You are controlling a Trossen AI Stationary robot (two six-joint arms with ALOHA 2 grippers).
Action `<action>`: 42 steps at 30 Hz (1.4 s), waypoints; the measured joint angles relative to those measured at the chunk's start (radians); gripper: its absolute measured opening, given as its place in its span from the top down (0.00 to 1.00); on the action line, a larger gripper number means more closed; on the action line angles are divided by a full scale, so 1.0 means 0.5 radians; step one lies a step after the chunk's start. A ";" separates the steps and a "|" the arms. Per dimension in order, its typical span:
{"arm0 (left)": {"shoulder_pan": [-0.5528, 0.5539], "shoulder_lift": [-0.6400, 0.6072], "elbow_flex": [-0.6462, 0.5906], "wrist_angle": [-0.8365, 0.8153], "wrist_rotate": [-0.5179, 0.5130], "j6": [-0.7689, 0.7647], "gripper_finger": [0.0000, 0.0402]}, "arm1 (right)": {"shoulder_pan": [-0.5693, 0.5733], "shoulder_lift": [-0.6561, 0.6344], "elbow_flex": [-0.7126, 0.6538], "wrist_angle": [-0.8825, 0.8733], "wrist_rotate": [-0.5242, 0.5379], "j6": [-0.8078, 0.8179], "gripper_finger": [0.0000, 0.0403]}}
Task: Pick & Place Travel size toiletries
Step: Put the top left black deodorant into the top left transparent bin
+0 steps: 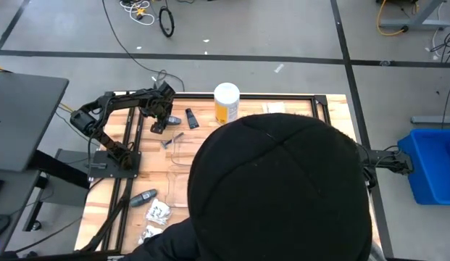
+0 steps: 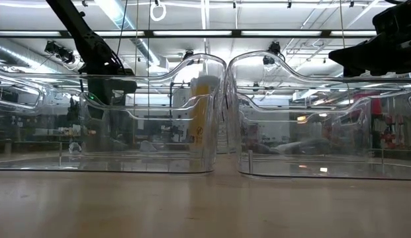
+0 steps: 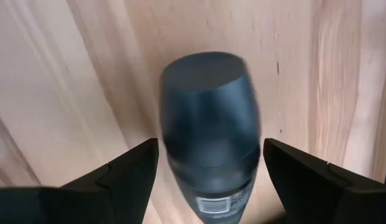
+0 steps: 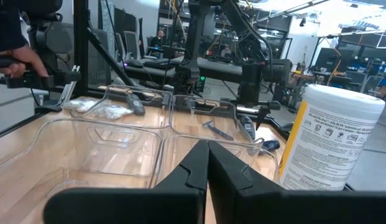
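I see a pale wooden table (image 1: 333,109) with a dark frame, on a grey floor with black lines and loose cables. A person's black hat (image 1: 279,192) fills the middle of the high view. My left gripper (image 1: 159,119) is at the upper left of the table, fingers wide apart around a grey oval stick (image 3: 208,140) lying on the wood, not squeezing it. Another grey stick (image 1: 143,197) and white packets (image 1: 159,212) lie at the lower left. My right gripper (image 4: 208,165) is clenched shut and holds nothing, above the clear trays (image 4: 112,146), beside the yellow canister (image 1: 226,103)
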 joint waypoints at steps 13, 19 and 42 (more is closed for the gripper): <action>0.000 0.000 0.000 -0.033 -0.040 -0.037 0.26 | 0.000 0.000 0.000 -0.001 0.000 0.000 0.97; 0.000 0.001 0.000 -0.033 -0.041 -0.037 0.29 | 0.000 0.000 0.000 0.000 0.000 0.000 0.97; 0.000 0.000 0.002 -0.033 -0.054 -0.031 0.43 | 0.000 0.000 0.001 -0.001 0.000 0.000 0.97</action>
